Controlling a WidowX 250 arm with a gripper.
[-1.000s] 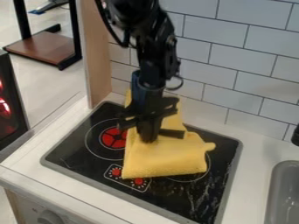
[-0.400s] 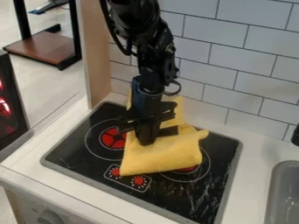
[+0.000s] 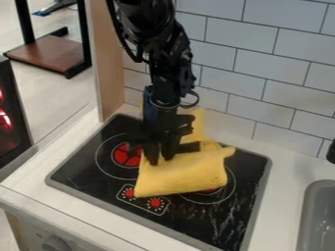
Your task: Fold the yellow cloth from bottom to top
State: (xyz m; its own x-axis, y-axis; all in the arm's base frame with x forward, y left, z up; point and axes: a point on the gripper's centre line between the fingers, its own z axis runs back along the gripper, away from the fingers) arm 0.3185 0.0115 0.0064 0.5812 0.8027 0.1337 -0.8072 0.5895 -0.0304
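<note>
The gray sink (image 3: 315, 212) sits at the right. I part my claw (image 3: 161, 160) narrowly over the yellow cloth (image 3: 186, 175) on the stove (image 3: 216, 215).

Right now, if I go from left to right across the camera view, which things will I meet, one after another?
A black box with a red glow, a pale wooden upright panel, the yellow rectangular fabric cloth, a grey sink basin.
</note>
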